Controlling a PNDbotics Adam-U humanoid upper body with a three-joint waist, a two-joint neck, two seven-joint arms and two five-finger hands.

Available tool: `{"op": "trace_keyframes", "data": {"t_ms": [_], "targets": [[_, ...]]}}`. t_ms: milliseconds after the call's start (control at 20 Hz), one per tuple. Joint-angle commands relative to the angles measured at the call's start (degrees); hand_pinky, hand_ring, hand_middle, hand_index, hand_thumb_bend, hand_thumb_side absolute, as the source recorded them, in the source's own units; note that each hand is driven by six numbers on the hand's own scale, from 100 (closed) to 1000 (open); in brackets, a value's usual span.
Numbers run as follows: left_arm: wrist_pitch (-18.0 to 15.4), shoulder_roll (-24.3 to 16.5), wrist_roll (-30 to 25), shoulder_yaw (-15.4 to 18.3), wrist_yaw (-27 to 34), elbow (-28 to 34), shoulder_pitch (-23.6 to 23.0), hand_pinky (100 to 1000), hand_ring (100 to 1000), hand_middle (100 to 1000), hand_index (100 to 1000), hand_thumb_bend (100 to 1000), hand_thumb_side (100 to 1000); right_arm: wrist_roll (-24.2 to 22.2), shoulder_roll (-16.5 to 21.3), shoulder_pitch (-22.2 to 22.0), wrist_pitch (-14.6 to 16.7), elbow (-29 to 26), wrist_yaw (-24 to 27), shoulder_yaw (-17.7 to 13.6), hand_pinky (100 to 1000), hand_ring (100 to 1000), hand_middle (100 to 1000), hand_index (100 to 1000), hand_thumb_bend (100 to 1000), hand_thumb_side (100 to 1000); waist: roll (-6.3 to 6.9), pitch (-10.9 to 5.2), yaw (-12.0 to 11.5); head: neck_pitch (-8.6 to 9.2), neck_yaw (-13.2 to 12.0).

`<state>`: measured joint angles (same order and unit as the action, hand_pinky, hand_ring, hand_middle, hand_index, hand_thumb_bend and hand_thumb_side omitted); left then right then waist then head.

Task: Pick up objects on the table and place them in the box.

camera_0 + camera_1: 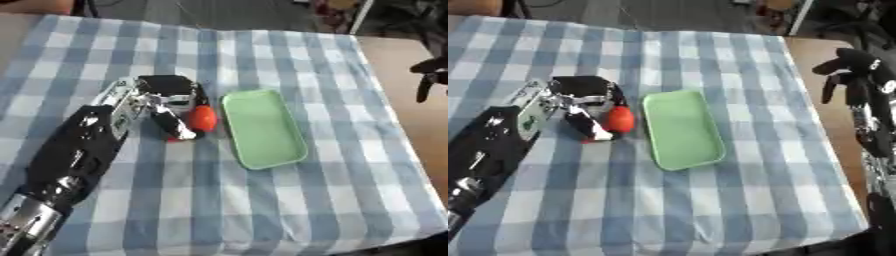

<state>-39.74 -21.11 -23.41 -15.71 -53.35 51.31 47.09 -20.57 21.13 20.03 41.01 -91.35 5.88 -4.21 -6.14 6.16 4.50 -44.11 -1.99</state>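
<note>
A small orange-red object (203,119) lies on the blue checked tablecloth, just left of a shallow light green tray (262,128). My left hand (171,102) reaches in from the lower left, and its curled fingers and thumb close around the orange-red object. Part of the object is hidden behind the fingers. My right hand (852,75) hangs off the table's right side, fingers drooping and relaxed, holding nothing.
The tablecloth (262,200) covers most of the table, with bare wood (411,110) showing along the right edge. My left forearm (70,155) lies across the lower left. Dark clutter stands beyond the far edge.
</note>
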Motion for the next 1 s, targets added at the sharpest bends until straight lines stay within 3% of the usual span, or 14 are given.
{"op": "trace_keyframes", "data": {"t_ms": [50,250,500,1000], "targets": [[-6.45,-1.68,-7.80,-0.19,1.51,1.24,0.36,100,280,483,686,291,493,-0.05,0.93,0.67,0.12,-0.59,0.09,-0.55,276,652,594,847,100,691,0.15,-0.75,0.00,0.00,0.56],[-5.50,-1.84,-8.32,-0.08,3.60,1.88,0.10,100,258,467,662,199,512,0.01,0.96,0.60,0.16,-0.59,0.09,-0.60,278,653,595,847,100,692,0.13,-0.80,-0.02,0.00,0.59],[-3.69,-2.19,-8.55,0.16,7.68,4.30,0.14,100,239,453,635,170,527,0.03,0.98,0.56,0.17,-0.57,0.05,-0.62,278,653,595,847,100,691,0.13,-0.82,-0.08,0.00,0.58],[2.01,-2.79,-10.86,0.12,21.47,16.87,1.76,100,212,444,594,145,525,0.02,0.99,0.41,0.18,-0.53,0.03,-0.61,277,652,595,847,100,690,0.15,-0.94,-0.14,0.00,0.49]]}}
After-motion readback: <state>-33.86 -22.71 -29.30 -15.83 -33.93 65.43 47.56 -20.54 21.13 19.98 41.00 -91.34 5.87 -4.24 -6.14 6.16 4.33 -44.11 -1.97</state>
